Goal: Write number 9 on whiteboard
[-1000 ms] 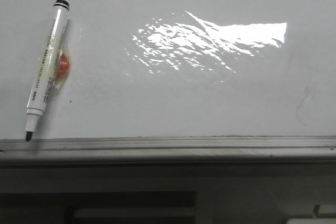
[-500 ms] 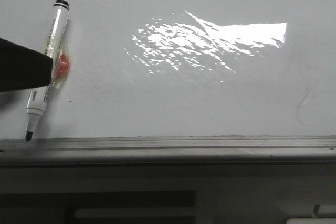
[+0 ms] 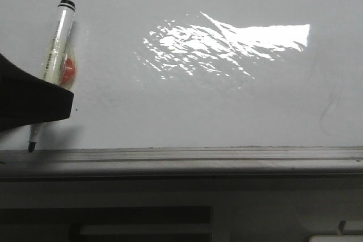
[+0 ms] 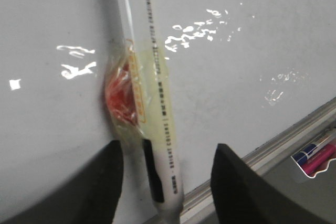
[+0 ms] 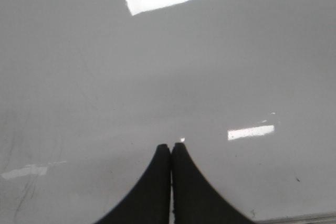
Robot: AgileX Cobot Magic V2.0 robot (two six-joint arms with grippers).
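Observation:
The whiteboard (image 3: pixel 198 106) is a glossy white-grey board with a grey metal rail (image 3: pixel 198 156) along its near edge. No number 9 shows on it. A white marker (image 3: pixel 57 43) with a black tip lies at the board's left, with a red blob under clear tape (image 3: pixel 67 71) at its middle. My left gripper (image 3: pixel 39 103) comes in from the left over the marker's lower half. In the left wrist view it (image 4: pixel 168 148) is open, with a jaw on each side of the marker (image 4: pixel 160 129), not touching it. My right gripper (image 5: pixel 171 146) is shut and empty over bare board.
A faint grey curved smudge (image 3: pixel 329 111) marks the board's right side. A bright glare patch (image 3: pixel 227 43) lies mid-board. Beyond the rail, coloured markers (image 4: pixel 317 156) lie in a tray. Dark shelving (image 3: pixel 142 219) sits below the rail.
My left gripper has come in from the left edge and moved right and down over the marker's lower half. The marker has not moved.

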